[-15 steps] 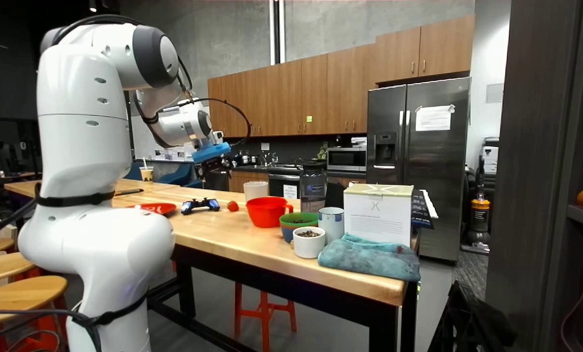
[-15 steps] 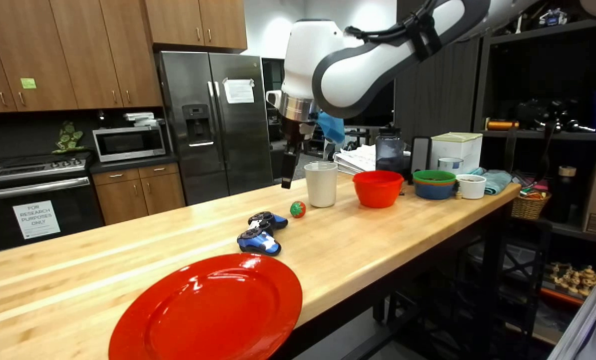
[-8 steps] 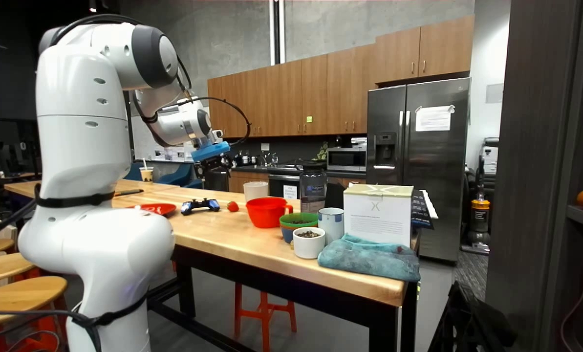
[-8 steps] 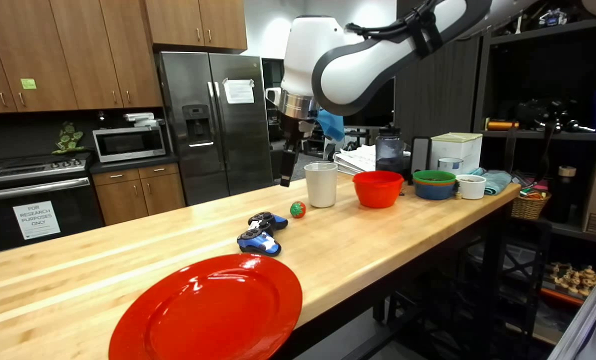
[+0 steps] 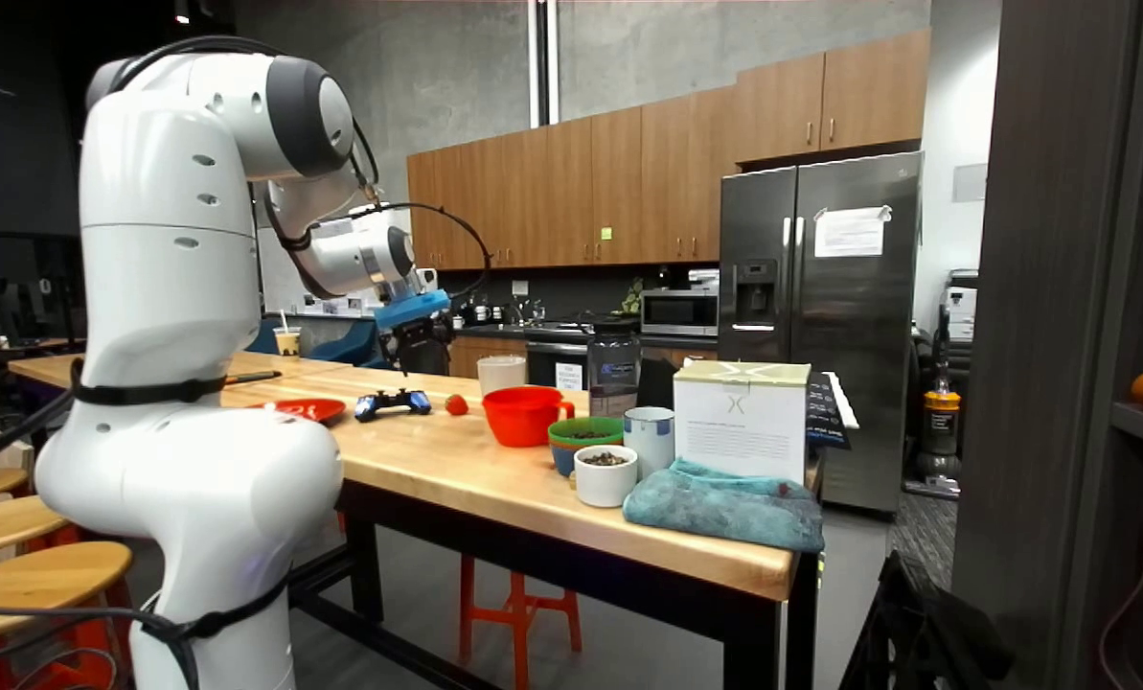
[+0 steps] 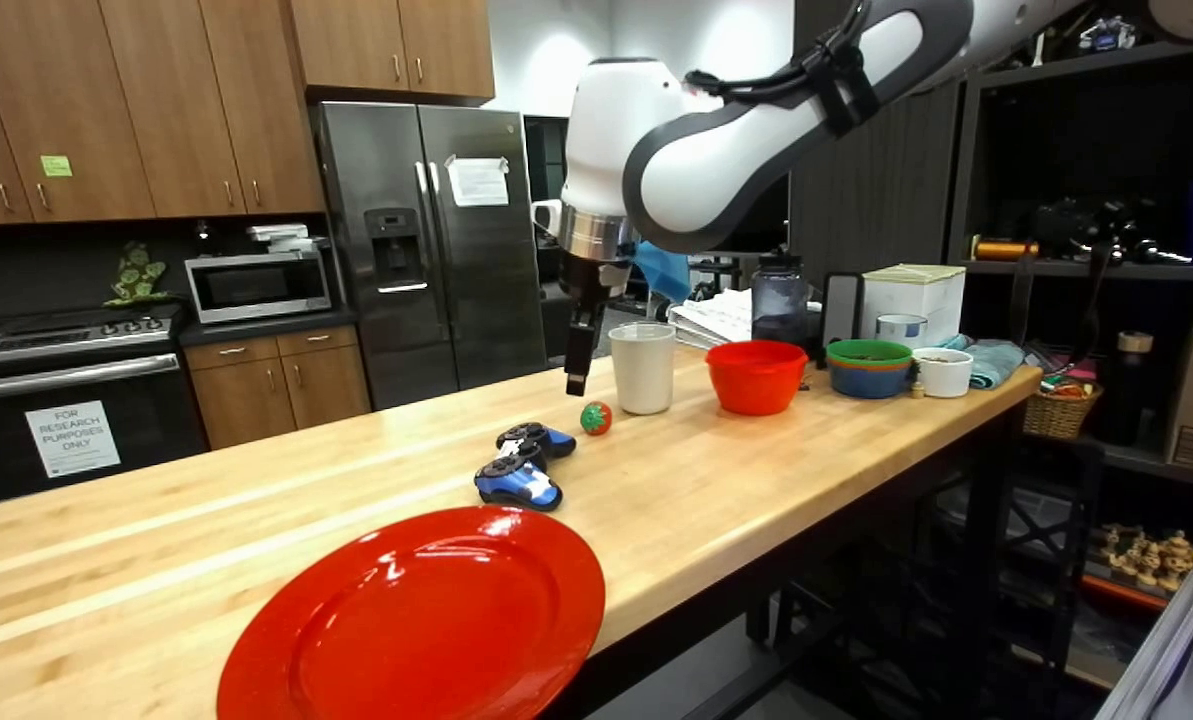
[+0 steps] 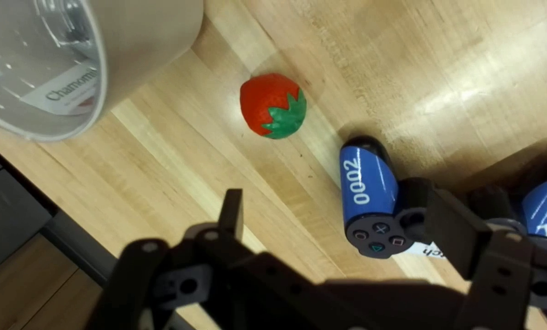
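the tool (image 7: pixel 339 224) hangs above the worktop (image 6: pixel 156 560), its two fingers (image 7: pixel 456 233) spread well apart with nothing held. the strawberry (image 7: pixel 273 106), red with a green top, lies on the worktop between the pale cup (image 7: pixel 158 36) and the controller (image 7: pixel 369 188), touching neither. in the wrist view one finger covers part of the controller — how much height separates them is hard to judge. the likeliest trouble sits there: lowering the tool straight down from this pose could bring that finger onto the controller, pressing it or shoving it across the wood. the strawberry looks round and smooth, so a finger meeting it off-centre could set it rolling, perhaps into the cup. the cup stands upright and looks taller than wide; a sideways sweep with the fingers spread might clip its rim and tip it, spilling the labelled item inside. the red bowl (image 6: pixel 756 380) beyond the cup and the red plate (image 6: pixel 411 620) past the controller seem safer — only a wide swing should bother them.
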